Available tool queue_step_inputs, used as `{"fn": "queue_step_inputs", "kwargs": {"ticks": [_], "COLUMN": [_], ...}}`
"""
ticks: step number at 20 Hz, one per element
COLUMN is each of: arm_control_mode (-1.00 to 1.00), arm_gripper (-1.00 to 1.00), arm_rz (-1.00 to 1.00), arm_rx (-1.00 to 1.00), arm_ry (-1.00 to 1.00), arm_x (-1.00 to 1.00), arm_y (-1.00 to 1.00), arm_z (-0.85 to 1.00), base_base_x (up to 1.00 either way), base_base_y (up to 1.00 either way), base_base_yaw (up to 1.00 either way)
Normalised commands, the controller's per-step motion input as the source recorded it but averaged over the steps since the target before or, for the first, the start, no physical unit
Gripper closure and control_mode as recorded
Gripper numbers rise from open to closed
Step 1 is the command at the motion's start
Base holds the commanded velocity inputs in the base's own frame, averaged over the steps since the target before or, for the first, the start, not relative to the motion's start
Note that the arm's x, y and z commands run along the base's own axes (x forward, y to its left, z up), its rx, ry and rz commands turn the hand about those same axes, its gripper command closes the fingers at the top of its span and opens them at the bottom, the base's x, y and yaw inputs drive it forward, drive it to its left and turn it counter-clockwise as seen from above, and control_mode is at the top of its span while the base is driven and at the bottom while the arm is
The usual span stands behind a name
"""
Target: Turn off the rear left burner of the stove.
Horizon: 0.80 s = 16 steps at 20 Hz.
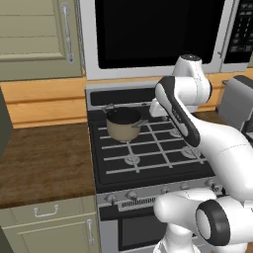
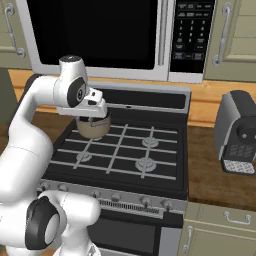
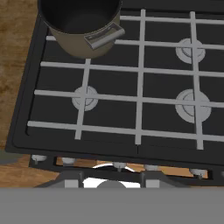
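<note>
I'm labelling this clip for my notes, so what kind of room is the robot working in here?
A home kitchen, rendered rather than real. A gas stove with pale grey grates carries a tan saucepan, a microwave hangs above it, and wooden counters with pale green cabinets flank it.

Wide gas stove [image 1: 148, 148] with black top and pale grid grates; rear left burner [image 3: 81, 39] at ten o'clock, hidden beneath tan saucepan [image 1: 122, 123].

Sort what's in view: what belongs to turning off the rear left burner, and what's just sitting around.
Job: stove; its front knobs; hand, shut, above the stove.
Lying about: saucepan on the rear left grate; microwave; coffee machine; wooden counter.
</note>
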Motion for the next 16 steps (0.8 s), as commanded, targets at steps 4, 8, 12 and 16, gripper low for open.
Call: {"fn": "queue_step_inputs", "kwargs": {"ticks": [4,8,12,16], "arm_control_mode": [-1.00,-1.00,-1.00,-1.00], "arm_gripper": [-1.00,-1.00,-1.00,-1.00], "arm_rz": [0.00,0.00,0.00,0.00], "arm_rx": [0.00,0.00,0.00,0.00], "arm_ry": [0.00,0.00,0.00,0.00], "arm_x": [-0.21,-0.33,-0.31,-0.12], "arm_y": [0.00,0.00,0.00,0.00], "arm_z": [-0.11,-0.12,-0.07,0.00], "base_base_x": [0.00,0.00,0.00,0.00], "base_base_y": [0.00,0.00,0.00,0.00], "base_base_yaw": [0.00,0.00,0.00,0.00]}}
